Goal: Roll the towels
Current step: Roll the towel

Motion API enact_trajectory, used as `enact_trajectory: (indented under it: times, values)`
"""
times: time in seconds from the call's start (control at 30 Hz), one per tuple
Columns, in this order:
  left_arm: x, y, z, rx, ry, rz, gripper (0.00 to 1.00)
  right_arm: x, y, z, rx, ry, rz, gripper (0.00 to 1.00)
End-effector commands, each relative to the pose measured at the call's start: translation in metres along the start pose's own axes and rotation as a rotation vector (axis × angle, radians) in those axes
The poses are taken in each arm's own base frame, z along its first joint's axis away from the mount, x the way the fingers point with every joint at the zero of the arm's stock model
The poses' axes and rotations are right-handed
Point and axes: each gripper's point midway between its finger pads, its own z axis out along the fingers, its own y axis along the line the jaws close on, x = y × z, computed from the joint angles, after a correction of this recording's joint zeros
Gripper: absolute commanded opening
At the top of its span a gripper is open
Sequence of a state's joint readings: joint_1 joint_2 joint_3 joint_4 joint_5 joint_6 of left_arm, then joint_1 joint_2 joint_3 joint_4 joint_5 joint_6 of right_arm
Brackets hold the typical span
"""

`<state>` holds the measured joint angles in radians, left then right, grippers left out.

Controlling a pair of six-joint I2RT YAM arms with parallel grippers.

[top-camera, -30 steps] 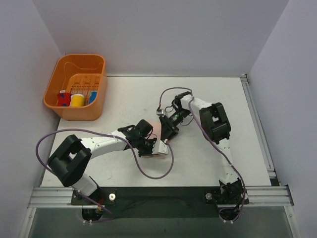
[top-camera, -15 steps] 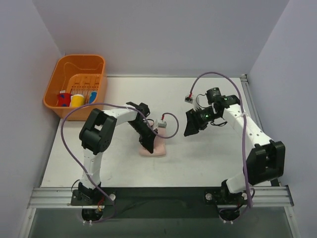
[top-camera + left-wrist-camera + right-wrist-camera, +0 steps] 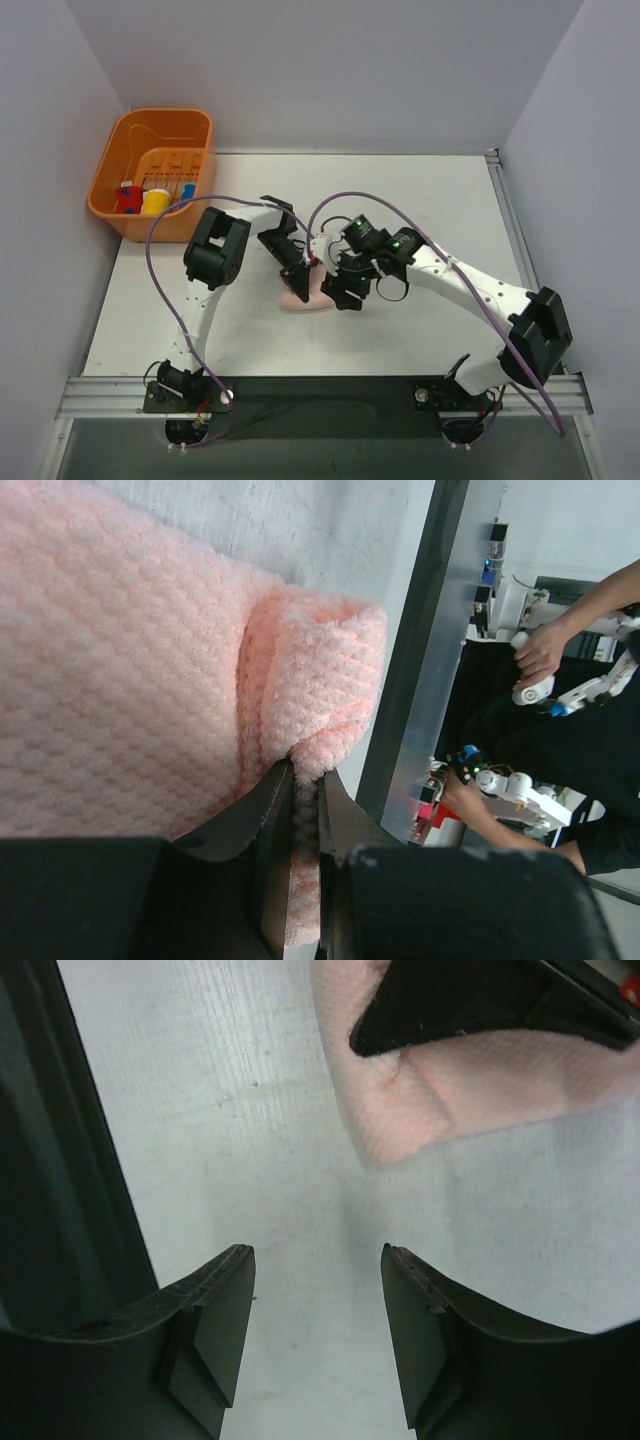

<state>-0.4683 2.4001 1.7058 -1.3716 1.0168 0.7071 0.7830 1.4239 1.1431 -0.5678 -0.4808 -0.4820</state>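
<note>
The pale pink towel lies on the white table a little left of centre. My left gripper is down on it and shut on a raised fold of the towel's edge, which shows pinched between the jaws in the left wrist view; the rest of the towel lies flat there. My right gripper is open and empty, well above bare table just right of the towel. In the right wrist view it faces the towel's corner, with a left finger on top. The green and blue towel is out of view.
An orange basket stands at the back left with a red and blue item, a yellow one and a blue one inside. Purple cables loop over the table from both arms. The table's metal rail runs along the front edge.
My right gripper has come in from the right side of the table to the towel's right edge. My left gripper stays on the pink towel.
</note>
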Motion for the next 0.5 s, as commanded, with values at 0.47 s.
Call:
enact_trajectory:
  times: [0.47]
  values:
    - [0.016,0.074,-0.003,-0.189,0.115,-0.01,0.21,-0.017,-0.023,0.113,0.022,0.075,-0.267,0.52]
